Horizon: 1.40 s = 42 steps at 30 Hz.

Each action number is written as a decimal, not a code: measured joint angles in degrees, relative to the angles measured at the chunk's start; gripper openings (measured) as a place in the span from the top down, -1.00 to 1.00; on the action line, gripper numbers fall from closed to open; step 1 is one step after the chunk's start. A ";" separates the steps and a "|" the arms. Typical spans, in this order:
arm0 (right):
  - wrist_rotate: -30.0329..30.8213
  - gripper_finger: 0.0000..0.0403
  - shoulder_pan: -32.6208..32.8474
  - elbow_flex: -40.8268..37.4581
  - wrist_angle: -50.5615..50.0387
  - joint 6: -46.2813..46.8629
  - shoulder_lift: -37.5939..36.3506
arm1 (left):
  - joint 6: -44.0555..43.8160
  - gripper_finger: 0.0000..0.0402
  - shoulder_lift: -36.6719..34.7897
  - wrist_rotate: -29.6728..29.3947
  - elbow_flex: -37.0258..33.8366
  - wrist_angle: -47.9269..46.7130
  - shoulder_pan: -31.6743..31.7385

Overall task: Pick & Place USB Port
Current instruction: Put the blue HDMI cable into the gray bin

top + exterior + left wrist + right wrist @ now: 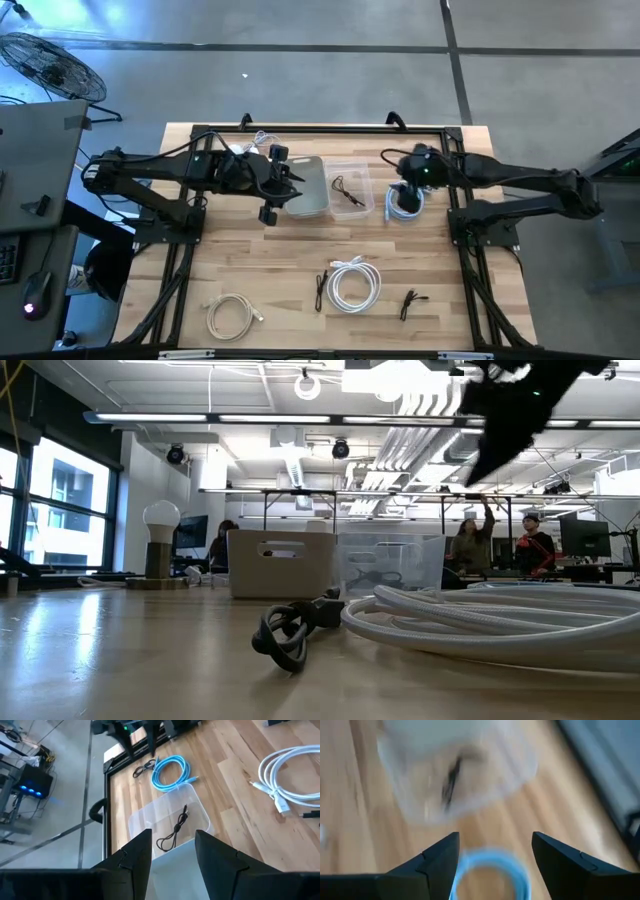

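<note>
Blue USB cable (405, 203) lies coiled on the table (270, 280) beside the clear bin (352, 186), under the partly open right gripper (492, 857); light and floppy, likely best pinched across bunched loops

Overhead view, table-level view, both wrists facing clear bin (170, 820)

I see two bins (309, 187) side by side near the table's (250, 270) far edge, with a thin cable (348, 190) in the right one (352, 186). A coiled cable (404, 204) lies just right of it. Toward the near edge sit another coil (355, 283) at centre, a third (232, 314) toward the left corner, and a small lead (410, 303) on the right.
</note>
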 joint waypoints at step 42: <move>-2.53 -0.21 10.87 -3.19 -9.07 4.29 20.60 | -0.85 0.27 0.04 0.04 -2.69 1.21 0.00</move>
